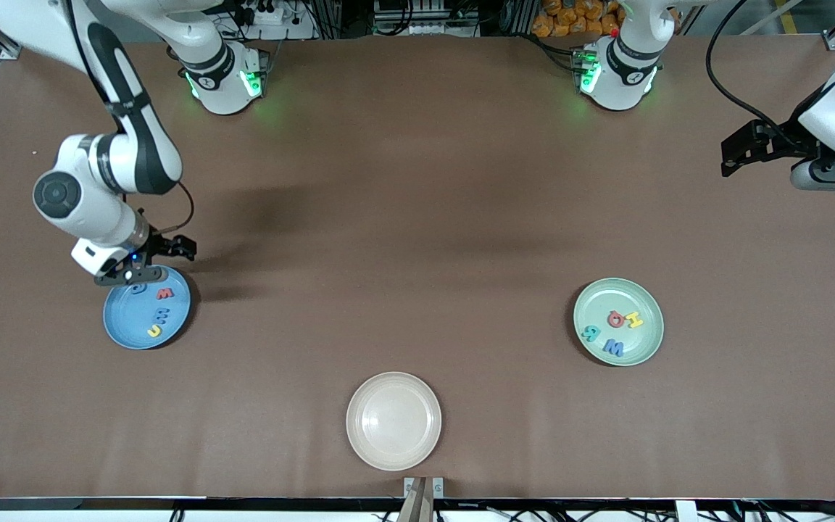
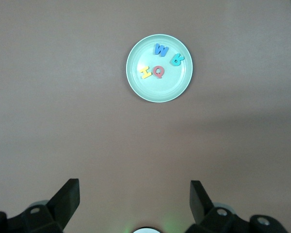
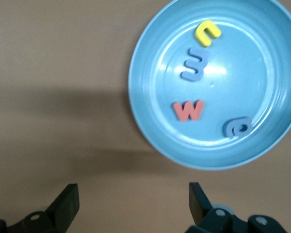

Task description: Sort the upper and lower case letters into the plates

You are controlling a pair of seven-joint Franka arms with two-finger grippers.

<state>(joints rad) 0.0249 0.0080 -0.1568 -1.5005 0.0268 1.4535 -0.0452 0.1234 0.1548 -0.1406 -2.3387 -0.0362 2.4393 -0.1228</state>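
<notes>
Brown matte table [image 1: 417, 217], front view — carries three plates. Round shallow blue plate [image 1: 146, 308], toward the right arm's end, holds four small flat toy letters: red w [image 1: 164, 293], pale blue m [image 1: 161, 315], yellow c [image 1: 154, 331] and a blue one partly under the wrist. Round pale green plate [image 1: 618, 321], toward the left arm's end, holds teal B [image 1: 591, 333], blue W [image 1: 613, 347], red Q [image 1: 615, 317] and yellow I [image 1: 634, 320] — capitals together, small letters together, so the sort looks complete. Cream-beige round plate [image 1: 393, 420], nearest the camera, holds nothing visible. Right end effector [image 1: 143, 272] hangs over the blue plate's rim; left end effector [image 1: 740, 156] waits over bare table at its own end, well apart from the plates.

Left wrist view: green plate [image 2: 159, 68] seen from well above, its four letters grouped in it; left end effector [image 2: 135, 194] fingers stand apart, nothing between them.

Right wrist view: blue plate [image 3: 214, 82] close below, with yellow c [image 3: 206, 32], pale blue m [image 3: 196, 64], red w [image 3: 188, 110] and a blue a [image 3: 237, 127] lying flat near the rim. Right end effector [image 3: 134, 199] fingers stand wide apart and empty, just off the rim — a stance fitting a letter just let go.
</notes>
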